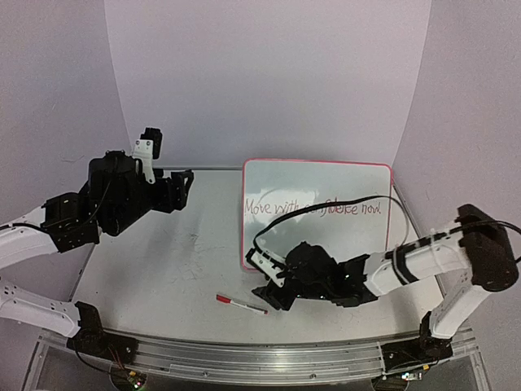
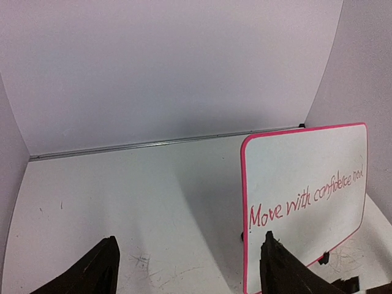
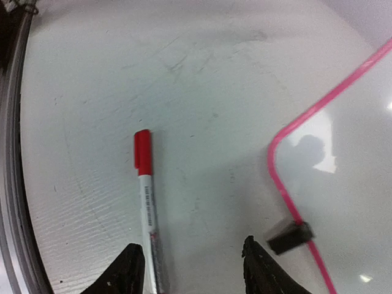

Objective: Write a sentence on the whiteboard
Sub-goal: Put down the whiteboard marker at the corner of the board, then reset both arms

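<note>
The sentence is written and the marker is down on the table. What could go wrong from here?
1. The right gripper, fingers open, sits close over the marker; a low move could knock it rolling off the table.
2. That arm's cable arches across the sentence; dragging could smear it.
3. The whiteboard has a clip foot near the fingers; a bump could shift it.

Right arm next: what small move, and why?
Probably raise the right pincer straight up and back off. The sentence reads whole on the whiteboard, and the capped marker lies on the table, ungripped, jaws open.
</note>
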`<state>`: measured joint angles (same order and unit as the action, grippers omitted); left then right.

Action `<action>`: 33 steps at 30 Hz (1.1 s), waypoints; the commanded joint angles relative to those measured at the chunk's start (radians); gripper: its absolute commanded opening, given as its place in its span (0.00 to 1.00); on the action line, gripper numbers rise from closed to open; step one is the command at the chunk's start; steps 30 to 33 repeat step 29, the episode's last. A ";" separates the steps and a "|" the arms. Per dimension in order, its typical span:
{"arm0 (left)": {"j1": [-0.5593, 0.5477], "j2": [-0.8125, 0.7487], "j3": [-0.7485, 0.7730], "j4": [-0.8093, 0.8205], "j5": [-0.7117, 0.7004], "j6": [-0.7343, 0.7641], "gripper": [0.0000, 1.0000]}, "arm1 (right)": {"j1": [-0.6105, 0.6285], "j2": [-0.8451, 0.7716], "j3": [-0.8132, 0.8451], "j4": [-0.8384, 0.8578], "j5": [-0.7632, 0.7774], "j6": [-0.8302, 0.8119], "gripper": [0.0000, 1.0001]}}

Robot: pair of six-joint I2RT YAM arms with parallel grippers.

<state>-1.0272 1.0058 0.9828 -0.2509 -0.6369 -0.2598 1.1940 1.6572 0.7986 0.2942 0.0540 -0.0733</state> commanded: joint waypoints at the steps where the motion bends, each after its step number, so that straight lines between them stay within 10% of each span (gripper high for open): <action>1: 0.009 -0.007 0.078 0.056 -0.014 0.051 0.81 | -0.002 -0.338 0.038 -0.216 0.324 0.138 0.70; 9: 0.014 0.014 0.233 0.117 0.018 0.168 0.88 | -0.001 -0.802 0.250 -0.407 0.560 0.118 0.98; 33: 0.015 -0.042 0.335 0.176 0.015 0.243 0.99 | -0.002 -0.712 0.523 -0.360 0.739 -0.001 0.98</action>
